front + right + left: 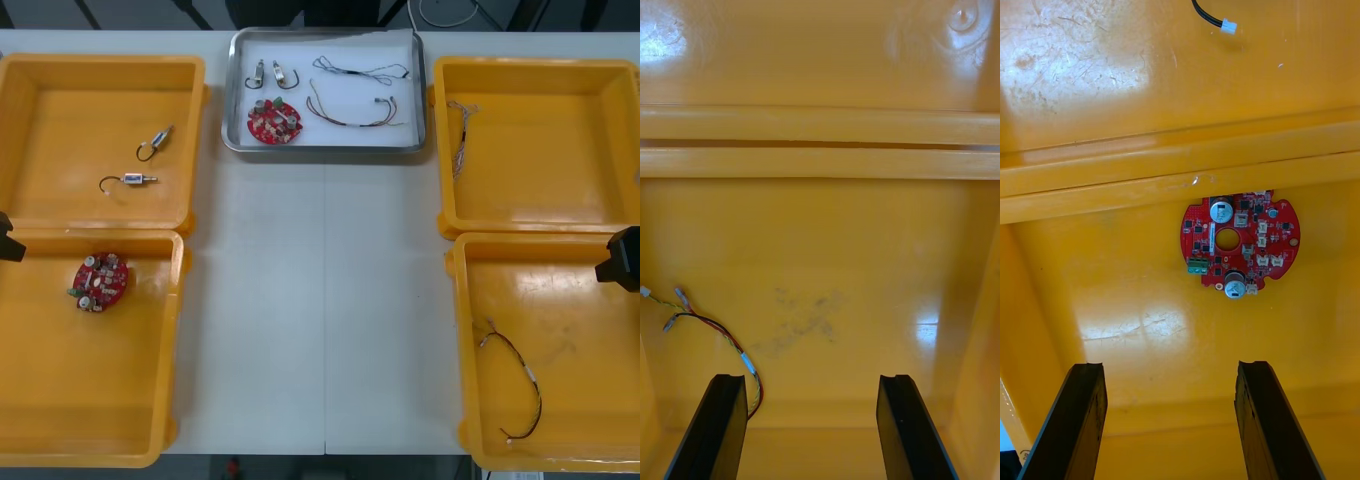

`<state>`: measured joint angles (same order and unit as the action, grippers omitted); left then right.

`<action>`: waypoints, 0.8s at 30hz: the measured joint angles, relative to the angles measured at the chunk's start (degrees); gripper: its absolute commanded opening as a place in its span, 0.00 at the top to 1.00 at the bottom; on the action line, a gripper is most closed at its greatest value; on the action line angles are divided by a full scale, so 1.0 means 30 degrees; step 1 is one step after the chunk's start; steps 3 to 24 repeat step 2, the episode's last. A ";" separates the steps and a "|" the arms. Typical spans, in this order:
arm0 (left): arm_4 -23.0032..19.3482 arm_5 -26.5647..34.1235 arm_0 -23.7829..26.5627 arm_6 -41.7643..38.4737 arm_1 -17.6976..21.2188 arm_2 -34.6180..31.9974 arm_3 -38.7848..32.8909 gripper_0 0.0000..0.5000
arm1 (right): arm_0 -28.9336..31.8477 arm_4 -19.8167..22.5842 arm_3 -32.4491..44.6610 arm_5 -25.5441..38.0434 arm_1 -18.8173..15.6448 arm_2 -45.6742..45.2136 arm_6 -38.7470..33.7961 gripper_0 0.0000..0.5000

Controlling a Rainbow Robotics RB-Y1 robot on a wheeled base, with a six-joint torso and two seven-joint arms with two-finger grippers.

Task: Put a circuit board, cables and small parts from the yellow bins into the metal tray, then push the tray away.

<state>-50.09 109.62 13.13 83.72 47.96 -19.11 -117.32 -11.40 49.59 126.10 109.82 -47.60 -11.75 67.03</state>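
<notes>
Tray (350, 141) holds red board (274, 121), cables (352, 119), metal parts (258, 74).

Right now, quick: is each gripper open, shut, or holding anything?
Left gripper: open, empty; a red circuit board lies ahead of its fingers.
Right gripper: open, empty; a red and yellow cable lies beside one finger.

A metal tray (325, 148), white inside, is set at the far middle of the surface (320, 300), between the yellow bins. In it are laid a round red circuit board (274, 121), two small metal parts (259, 75) side by side, a thin dark cable (345, 71) and a red and yellow cable (345, 122). A second circuit board (100, 281) is seen flat in the near left bin (80, 400), two more metal parts (155, 143) in the far left bin (60, 110), a twisted cable (460, 140) in the far right bin (550, 140), and a curved red and yellow wire (538, 395) in the near right bin (590, 330).
</notes>
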 measured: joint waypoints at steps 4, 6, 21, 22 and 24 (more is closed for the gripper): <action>0.0000 0.0000 0.0000 0.0000 0.0000 0.0000 0.0000 0.00 | 0.0000 0.0000 0.0000 0.0000 0.0000 0.0000 0.0000 0.00; 0.0000 0.0000 0.0000 0.0000 0.0000 0.0000 0.0000 0.00 | 0.0000 0.0000 0.0000 0.0000 0.0000 0.0000 0.0000 0.00; 0.0000 0.0000 0.0000 0.0000 0.0000 0.0000 0.0000 0.00 | 0.0000 0.0000 0.0000 0.0000 0.0000 0.0000 0.0000 0.00; 0.0000 0.0000 0.0000 0.0000 0.0000 0.0000 0.0000 0.00 | 0.0000 0.0000 0.0000 0.0000 0.0000 0.0000 0.0000 0.00; 0.0000 0.0000 0.0000 0.0000 0.0000 0.0000 0.0000 0.00 | 0.0000 0.0000 0.0000 0.0000 0.0000 0.0000 0.0000 0.00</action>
